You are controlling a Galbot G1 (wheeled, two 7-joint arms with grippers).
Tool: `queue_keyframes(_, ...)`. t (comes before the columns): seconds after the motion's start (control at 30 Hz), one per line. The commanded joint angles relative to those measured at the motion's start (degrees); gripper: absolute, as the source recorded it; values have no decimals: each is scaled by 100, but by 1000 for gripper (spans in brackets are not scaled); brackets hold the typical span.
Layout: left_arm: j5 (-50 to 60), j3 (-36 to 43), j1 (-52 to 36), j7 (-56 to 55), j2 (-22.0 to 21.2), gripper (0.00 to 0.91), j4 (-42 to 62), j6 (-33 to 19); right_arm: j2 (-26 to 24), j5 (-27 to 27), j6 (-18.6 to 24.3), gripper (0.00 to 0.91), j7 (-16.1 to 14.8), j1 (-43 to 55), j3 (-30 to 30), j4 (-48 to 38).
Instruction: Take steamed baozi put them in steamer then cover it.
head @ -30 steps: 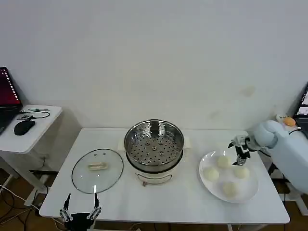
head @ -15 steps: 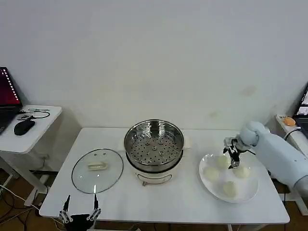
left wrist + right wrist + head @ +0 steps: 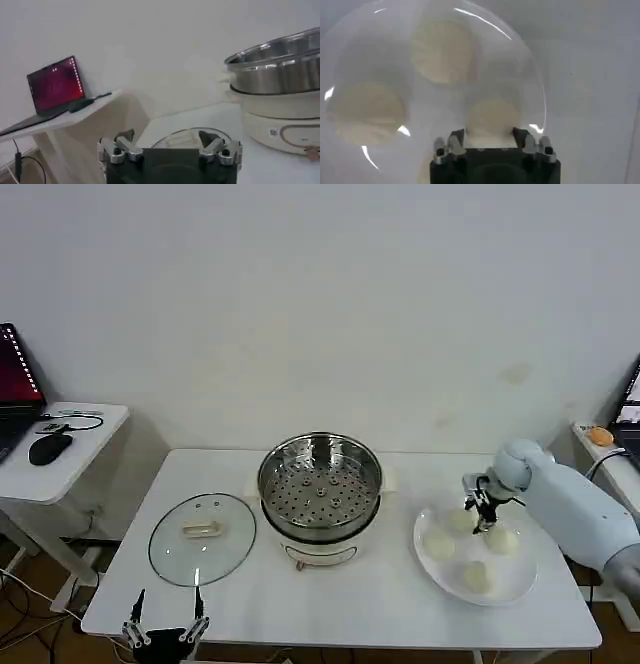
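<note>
Four cream-white baozi lie on a white plate at the table's right: one at the back, one on the left, one on the right and one at the front. My right gripper is closing around the plate's back baozi. In the right wrist view its fingers flank one baozi, with others farther off. The steel steamer stands empty at mid-table. The glass cover lies flat to its left. My left gripper stays open at the table's front left edge.
A side table at the far left carries a laptop and a mouse. The steamer's white cooker base shows in the left wrist view to the right of the cover. Bare tabletop lies between steamer and plate.
My right gripper has moved a little lower, to the back baozi. The left arm, steamer and cover have not moved.
</note>
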Motion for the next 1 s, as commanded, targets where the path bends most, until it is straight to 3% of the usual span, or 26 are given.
queue_keyframes(0.03,15,25,7,-10,-10,907,-20,-1,-91,74,-4,544,-16,13,-50,114)
queue_keyframes(0.3,15,27,-9,-55,24,907,6,2,-409,506,-82,544,20,402,-84,597)
queue_keyframes(0.57,-21,23,-57,-63,70,907,36,6,-554,1116,-143,544,124,1717,-522,1071)
queue_keyframes(0.8,-31,6,-104,-92,96,907,88,7,-2,1647,-100,544,220,2882,-1141,931)
queue_keyframes(1.0,-38,-27,-73,-122,93,907,89,1,571,1949,3,544,363,3324,-1523,750)
